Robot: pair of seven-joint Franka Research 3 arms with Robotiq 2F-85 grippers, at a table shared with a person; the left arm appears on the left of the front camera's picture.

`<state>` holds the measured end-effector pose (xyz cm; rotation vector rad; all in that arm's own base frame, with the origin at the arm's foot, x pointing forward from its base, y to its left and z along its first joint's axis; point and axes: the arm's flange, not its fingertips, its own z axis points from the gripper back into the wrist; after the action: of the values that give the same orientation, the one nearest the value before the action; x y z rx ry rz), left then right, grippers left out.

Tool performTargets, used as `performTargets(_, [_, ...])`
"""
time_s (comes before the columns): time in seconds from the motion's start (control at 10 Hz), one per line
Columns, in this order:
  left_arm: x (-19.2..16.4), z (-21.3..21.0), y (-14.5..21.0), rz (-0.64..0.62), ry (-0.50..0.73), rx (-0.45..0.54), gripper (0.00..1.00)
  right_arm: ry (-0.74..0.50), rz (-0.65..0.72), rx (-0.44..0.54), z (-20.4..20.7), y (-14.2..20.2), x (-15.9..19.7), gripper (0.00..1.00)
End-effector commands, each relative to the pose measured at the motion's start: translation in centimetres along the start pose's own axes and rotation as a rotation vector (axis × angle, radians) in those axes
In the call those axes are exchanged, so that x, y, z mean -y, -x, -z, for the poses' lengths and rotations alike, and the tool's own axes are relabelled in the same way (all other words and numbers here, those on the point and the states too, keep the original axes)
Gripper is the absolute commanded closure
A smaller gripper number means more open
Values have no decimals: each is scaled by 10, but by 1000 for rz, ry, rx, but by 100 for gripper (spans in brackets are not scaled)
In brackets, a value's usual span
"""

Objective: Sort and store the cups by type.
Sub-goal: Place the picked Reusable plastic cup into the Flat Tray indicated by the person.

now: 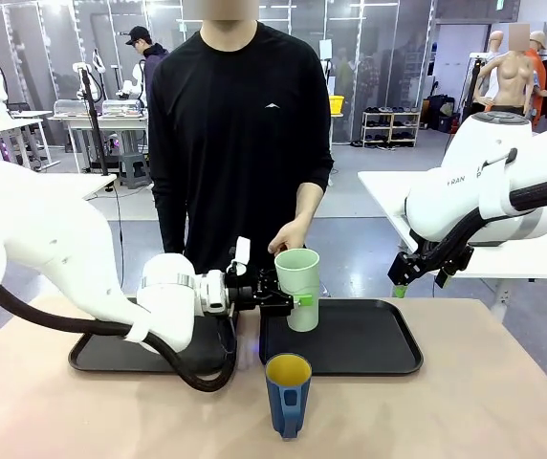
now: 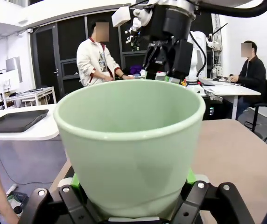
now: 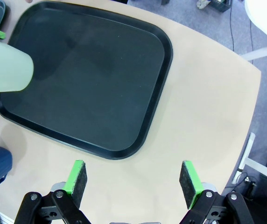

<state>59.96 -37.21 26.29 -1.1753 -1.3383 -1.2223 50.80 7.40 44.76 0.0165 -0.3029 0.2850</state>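
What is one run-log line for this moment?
left gripper: shut on green cup, over right tray | right gripper: open, empty, above table | blue mug: upright on table, off tray | person's hand: by cup rim

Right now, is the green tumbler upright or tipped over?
Upright. The green tumbler has its open rim on top, and the left gripper is shut on its lower wall.

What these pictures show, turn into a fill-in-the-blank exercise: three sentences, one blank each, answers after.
1. The left gripper is shut on the mint-green tumbler over a ____ tray.
2. The blue mug, standing on the table in front of the tray, is ____ inside.
3. The right gripper has its jaws ____.

Missing words: black; yellow; open.
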Motion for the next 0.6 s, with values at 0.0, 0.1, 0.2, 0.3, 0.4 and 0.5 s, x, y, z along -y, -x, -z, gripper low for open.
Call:
performTargets(0.0, [-9, 13, 9, 17, -43, 0, 13, -1, 3, 11, 0, 1, 1, 0])
performTargets(0.1, [-11, 14, 13, 11, -49, -8, 13, -1, 3, 11, 0, 1, 1, 0])
performTargets(0.2, [-13, 15, 18, -1, -53, -20, 13, -1, 3, 11, 0, 1, 1, 0])
performTargets(0.3, [-14, 16, 22, -8, -50, -24, 13, -1, 3, 11, 0, 1, 1, 0])
performTargets(0.4, [-15, 16, 26, -19, -48, -31, 13, -1, 3, 11, 0, 1, 1, 0])
performTargets(0.5, [-15, 17, 31, -25, -46, -47, 13, -1, 3, 11, 0, 1, 1, 0])
